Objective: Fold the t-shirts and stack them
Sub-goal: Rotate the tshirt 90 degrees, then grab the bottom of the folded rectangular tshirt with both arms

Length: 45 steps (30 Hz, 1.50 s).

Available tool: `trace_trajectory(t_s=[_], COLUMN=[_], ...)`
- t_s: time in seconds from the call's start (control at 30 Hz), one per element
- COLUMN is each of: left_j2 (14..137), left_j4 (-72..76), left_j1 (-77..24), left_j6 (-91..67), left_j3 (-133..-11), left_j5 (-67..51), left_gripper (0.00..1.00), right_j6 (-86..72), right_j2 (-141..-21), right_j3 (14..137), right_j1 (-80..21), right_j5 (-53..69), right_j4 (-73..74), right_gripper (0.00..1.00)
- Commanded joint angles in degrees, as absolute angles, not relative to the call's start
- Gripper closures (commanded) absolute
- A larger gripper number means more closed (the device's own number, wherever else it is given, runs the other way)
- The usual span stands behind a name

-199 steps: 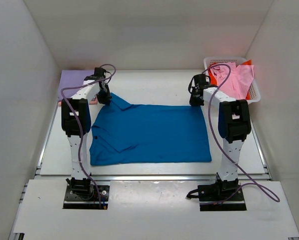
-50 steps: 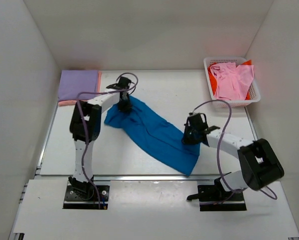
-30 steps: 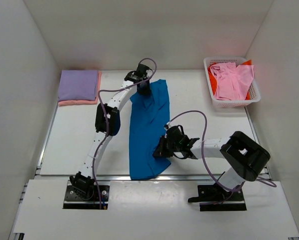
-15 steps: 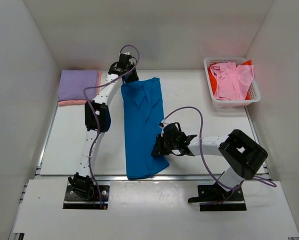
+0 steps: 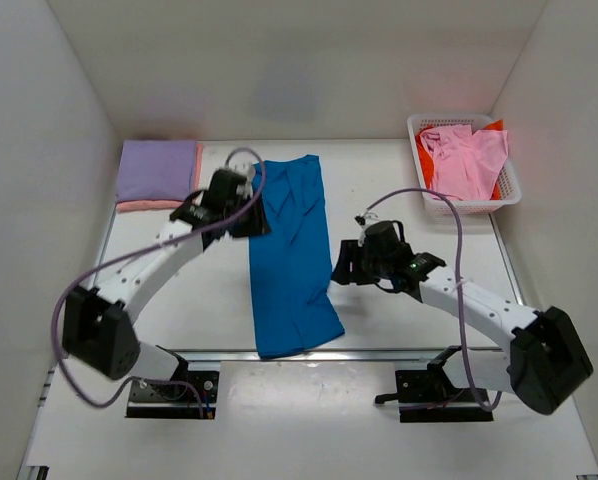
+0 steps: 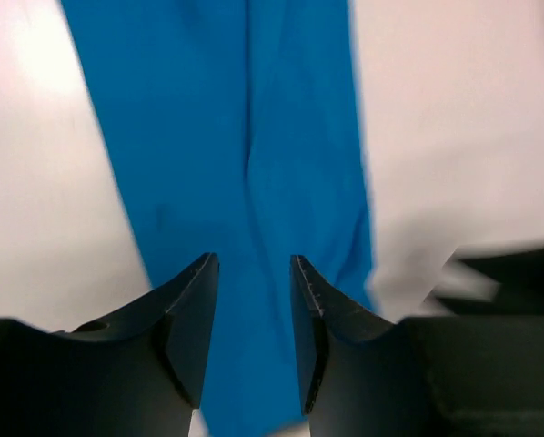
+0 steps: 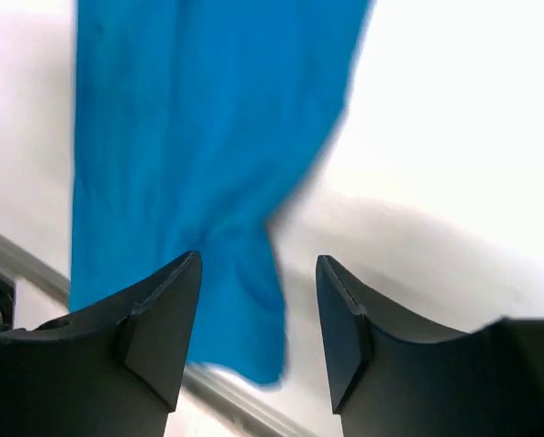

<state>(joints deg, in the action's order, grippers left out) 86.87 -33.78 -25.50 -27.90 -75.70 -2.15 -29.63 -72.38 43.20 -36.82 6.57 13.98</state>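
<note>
Your left gripper (image 6: pixel 254 264) stands with its jaws apart and nothing between them; through the gap you see only the blue t-shirt (image 5: pixel 289 250) below. It hangs above the left edge of the cloth, toward the far half. Your right gripper (image 7: pixel 258 258) is also open wide and empty, just beside the right edge, toward the near half. I think both are placed so because the shirt is laid down and needs no hold at this moment; each one is close to a long edge, ready to take it for the next fold.

The shirt lies flat on the table (image 5: pixel 179 290), near its middle, as a long narrow strip. Its long axis runs from the far side to the near edge, where the lower end reaches the rail and spreads a little to the right. The far end looks like the collar end, but I cannot say this surely.

The lavender t-shirt (image 5: pixel 157 170) lies folded at the far left. The pink t-shirt (image 5: pixel 469 155) waits in the basket (image 5: pixel 511 192).
</note>
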Motion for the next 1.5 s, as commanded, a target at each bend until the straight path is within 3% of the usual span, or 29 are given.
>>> trace_trajectory(t_s=[0.0,0.1,0.37,0.53,0.77,0.83,0.93,0.97,1.0,1.07,1.1,1.47], left_j2=[77.8,69.2,59.41,59.68,58.27,59.41,62.21,63.36,64.94,66.09,66.27,59.59], left_j4=[-35.68,-37.96,-33.76,-30.85,-30.42,-28.92,-26.99,-26.98,-26.81,-26.9,-27.24,-34.8], left_j1=[-28.73,-31.1,-38.74,-45.08,-45.87,-46.66,-50.08,-51.32,-52.2,-53.34,-53.96,-50.89], left_j6=[-31.28,-34.27,-44.11,-49.12,-50.36,-50.97,-52.64,-52.82,-52.82,-52.65,-52.47,-52.03], left_j3=[-60.23,-50.2,-31.4,-27.17,-25.31,-24.44,-25.4,-25.66,-25.84,-26.02,-26.28,-26.19], left_j5=[-1.23,-1.06,-5.09,-5.27,-5.89,-6.94,-6.68,-6.85,-7.2,-7.73,-7.73,-8.7], left_gripper=[0.51,0.51,0.51,0.53,0.52,0.52,0.52,0.53,0.66,0.96,1.0,1.0], right_j6=[-28.12,-31.1,-41.47,-42.97,-44.65,-45.26,-45.26,-45.09,-45.7,-45.7,-45.44,-46.67], right_j2=[-66.55,-62.5,-59.33,-62.48,-66.26,-66.53,-67.06,-66.89,-66.8,-66.27,-66.27,-62.75], right_j3=[37.63,31.65,22.51,20.48,20.74,20.65,20.83,20.83,20.74,21.17,21.62,22.33], right_j1=[-34.64,-35.76,-40.87,-41.31,-43.41,-43.68,-44.56,-44.65,-44.82,-45.17,-45.7,-50.54], right_j5=[10.62,12.65,15.02,17.48,19.25,19.6,19.6,20.03,20.21,20.56,21.18,26.53], right_j4=[22.32,21.62,13.64,8.53,5.97,5.28,5.54,5.62,5.71,7.28,7.99,16.51], right_gripper=[0.49,0.55,0.54,0.55,0.58,0.62,0.8,0.9,1.0,1.0,1.0,1.0])
